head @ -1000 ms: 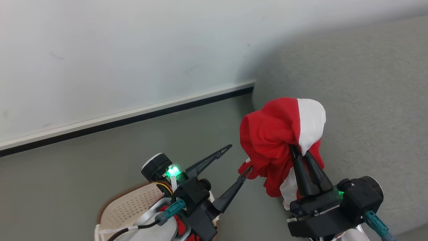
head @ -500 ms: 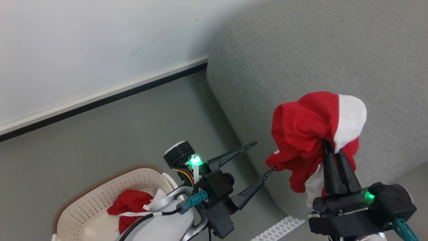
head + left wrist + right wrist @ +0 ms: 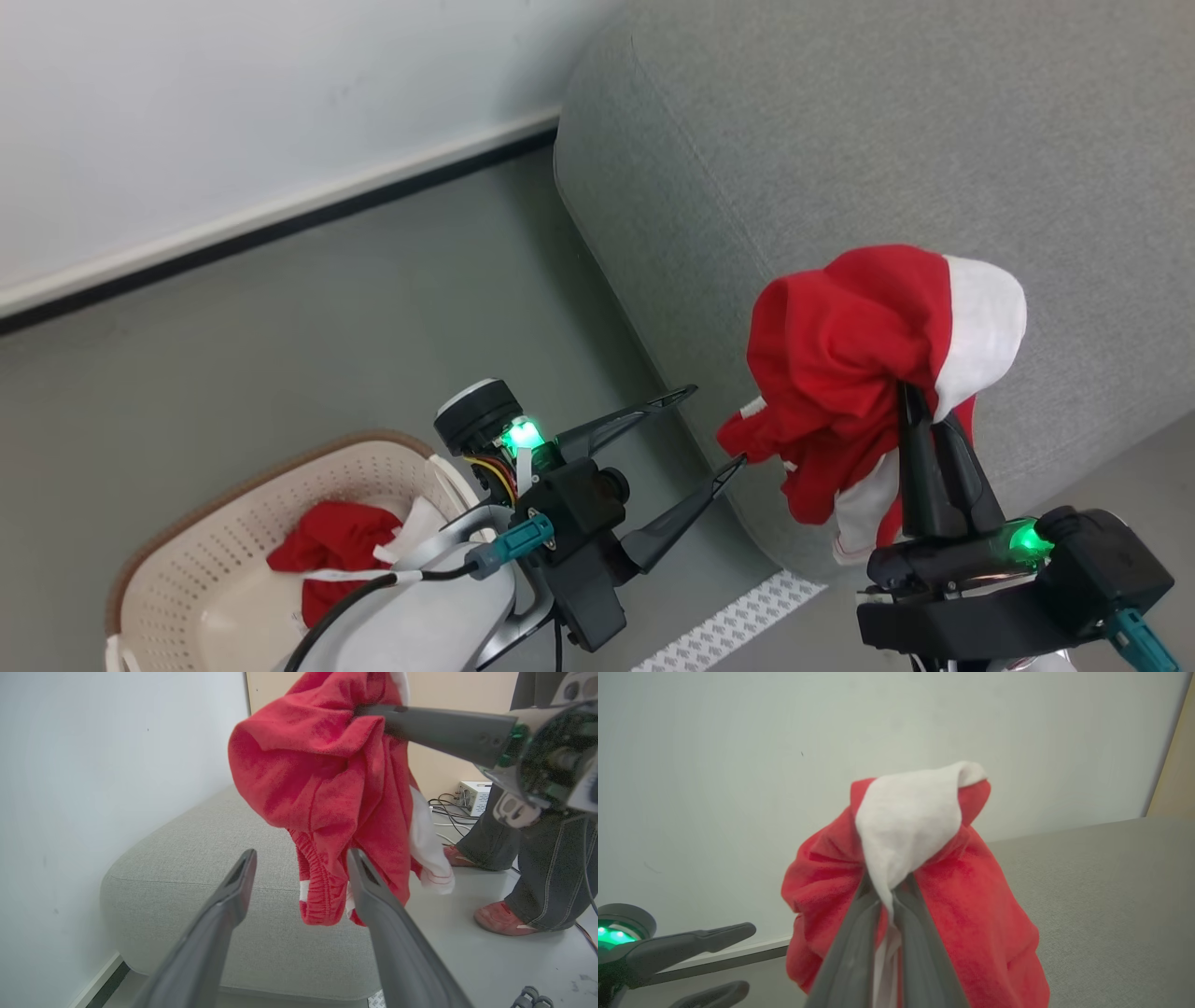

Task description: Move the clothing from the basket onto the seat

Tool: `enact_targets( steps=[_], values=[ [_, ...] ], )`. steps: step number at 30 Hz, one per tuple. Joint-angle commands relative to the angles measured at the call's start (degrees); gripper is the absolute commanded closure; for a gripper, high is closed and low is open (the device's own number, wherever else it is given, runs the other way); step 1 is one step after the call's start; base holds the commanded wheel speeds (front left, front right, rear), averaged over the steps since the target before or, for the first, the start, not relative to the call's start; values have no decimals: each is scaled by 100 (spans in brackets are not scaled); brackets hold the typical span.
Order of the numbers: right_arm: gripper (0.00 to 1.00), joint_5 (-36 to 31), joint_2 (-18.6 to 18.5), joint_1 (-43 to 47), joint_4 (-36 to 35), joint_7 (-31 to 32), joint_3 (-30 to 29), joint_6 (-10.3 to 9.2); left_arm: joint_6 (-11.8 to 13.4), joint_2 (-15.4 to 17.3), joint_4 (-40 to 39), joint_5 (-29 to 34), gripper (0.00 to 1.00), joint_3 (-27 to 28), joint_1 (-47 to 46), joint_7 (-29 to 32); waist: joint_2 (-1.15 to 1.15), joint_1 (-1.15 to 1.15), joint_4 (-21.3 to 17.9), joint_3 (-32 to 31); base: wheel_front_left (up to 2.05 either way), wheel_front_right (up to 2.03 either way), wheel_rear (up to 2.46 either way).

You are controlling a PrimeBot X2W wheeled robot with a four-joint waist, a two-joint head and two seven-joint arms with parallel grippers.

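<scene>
Clothing (image 3: 840, 355): a red bunch with a white panel, up in the air at the near corner of the seat (image 3: 840, 140), not lying on it. It is bunched the same way as half a second ago, though the head view has swung a little.
Floor (image 3: 280, 327): smooth grey-green, with a white ridged strip (image 3: 728, 625) at the seat's foot.
Seat: a grey textured sofa with a rounded edge, set against the pale wall (image 3: 233, 112).
Person (image 3: 542, 858): dark trouser legs and reddish shoes on the floor beyond the seat.
Basket (image 3: 187, 560): cream with a brown rim, on the floor at the lower left, well apart from the raised clothing. A second red garment (image 3: 327, 551) lies inside.
Clothing's axis: the long axis runs up and down, with the white panel uppermost and the elastic hem pointing at the floor.
Right tool (image 3: 920, 411): fingers together, still clamped on the clothing.
Left tool (image 3: 717, 425): fingers apart, holding nothing. One fingertip is just beside the hem; I cannot tell whether it touches.
</scene>
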Motion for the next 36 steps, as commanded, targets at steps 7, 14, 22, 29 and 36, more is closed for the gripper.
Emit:
enact_targets(
  steps=[7,14,22,29,36],
  values=[
    [100,385,17,-382,-47,-9,95,-4,4,338,-341,12,0,-95,-245,300,0,0,0,782,0,0,0],
    [100,772,17,-895,-47,-9,-92,-4,4,567,-801,121,0,-122,-512,663,0,0,17,1403,0,0,0],
    [100,1581,11,-1989,208,-9,-1423,-4,3,644,-1484,39,0,-561,-1286,1135,0,0,285,2219,0,0,0],
    [100,1833,-30,-2887,573,-9,-2580,-4,2,518,-1772,-83,0,-981,-1999,1391,0,0,471,2781,0,0,0],
    [100,2199,-681,-3827,1548,-9,-2854,-4,2,499,-1950,-246,0,-1195,-2473,1557,0,0,554,3225,0,0,0]
  ],
)
